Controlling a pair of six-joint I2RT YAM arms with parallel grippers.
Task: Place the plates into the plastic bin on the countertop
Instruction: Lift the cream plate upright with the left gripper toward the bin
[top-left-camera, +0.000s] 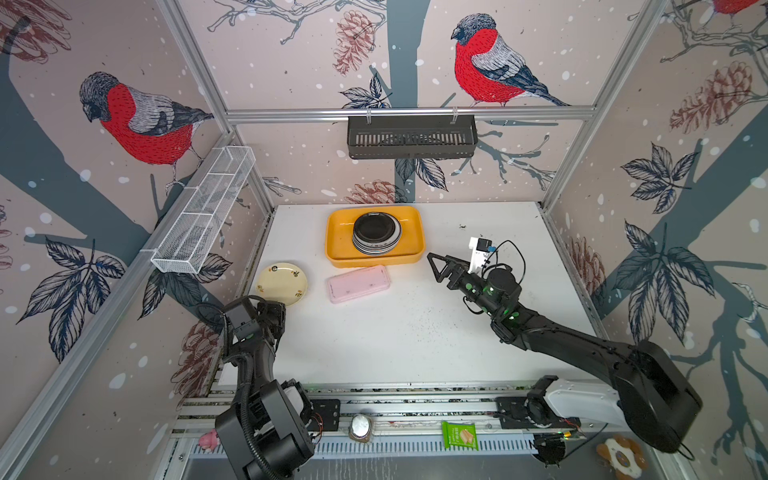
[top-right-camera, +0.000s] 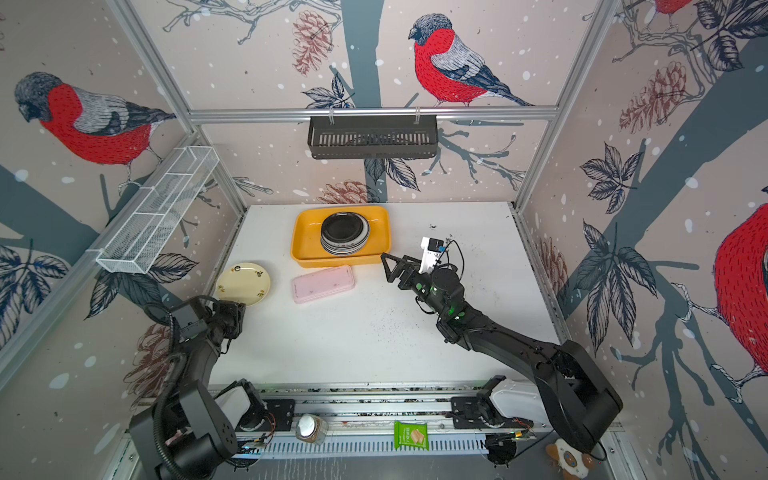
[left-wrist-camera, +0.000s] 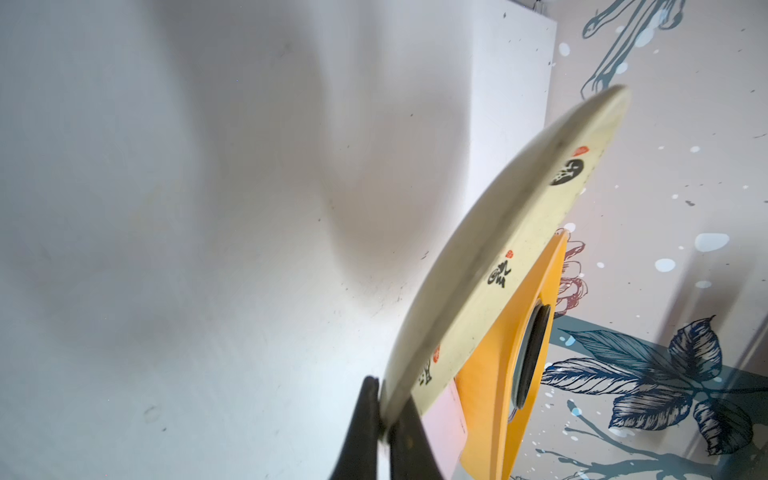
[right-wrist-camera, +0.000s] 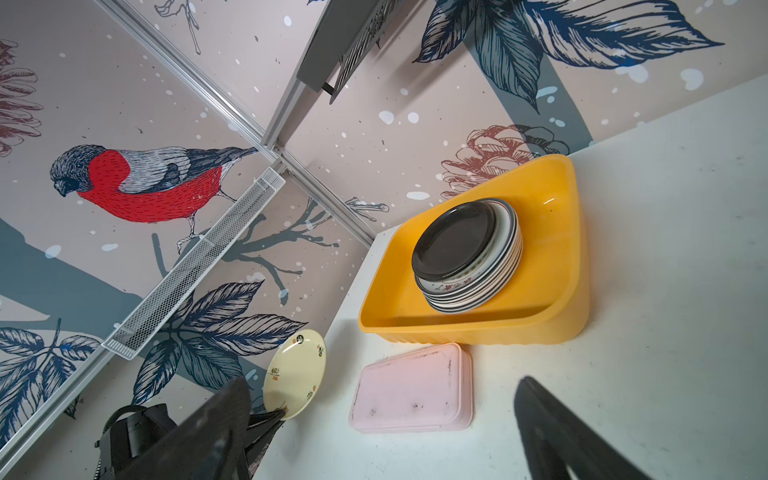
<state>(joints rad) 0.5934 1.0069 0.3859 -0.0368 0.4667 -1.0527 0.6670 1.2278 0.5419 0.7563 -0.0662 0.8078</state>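
The left tool is pressed together on the near rim of the cream plate, which sits at the left edge of the white tabletop, well apart from the yellow bin. Whether the plate is clear of the tabletop cannot be told. The bin stands at the back of the tabletop and holds a stack of plates with a black plate on top. A pink box lies just in front of the bin. The right tool hangs beside the bin's near right corner, its fingers spread wide and empty.
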